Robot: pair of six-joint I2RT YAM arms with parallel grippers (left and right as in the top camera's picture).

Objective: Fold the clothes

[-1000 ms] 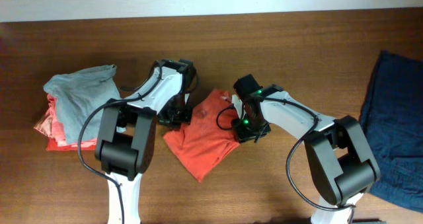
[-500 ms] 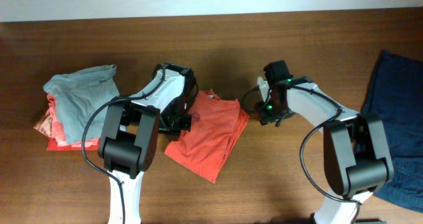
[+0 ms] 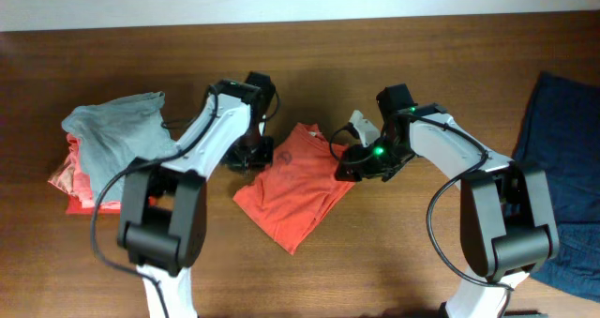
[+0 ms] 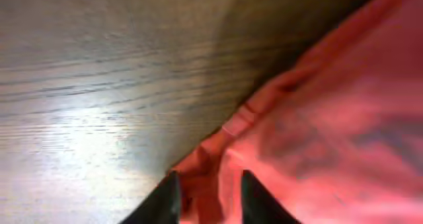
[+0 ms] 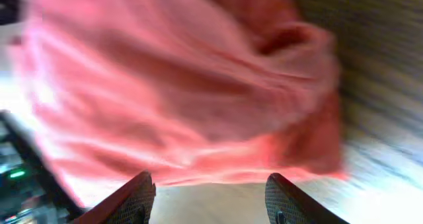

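A coral-red T-shirt (image 3: 292, 187) lies crumpled on the table's middle. My left gripper (image 3: 253, 159) is at its upper left edge. In the left wrist view the left gripper's fingers (image 4: 208, 201) are opening at a fold of the shirt's hem (image 4: 330, 131). My right gripper (image 3: 349, 165) is at the shirt's right edge. In the right wrist view the right gripper (image 5: 211, 197) is open and empty over bare table, with the shirt (image 5: 178, 85) just ahead of the fingertips.
A pale grey-blue shirt (image 3: 117, 130) lies on top of a pile of coral-red garments (image 3: 80, 191) at the left. A dark navy garment (image 3: 562, 177) lies at the right edge. The wooden table (image 3: 422, 65) runs back to a white wall.
The right gripper let go of the shirt, swung up and right, then came back to the shirt's right edge. The shirt stayed about as wide as before. The left gripper shifted slightly up with its edge.
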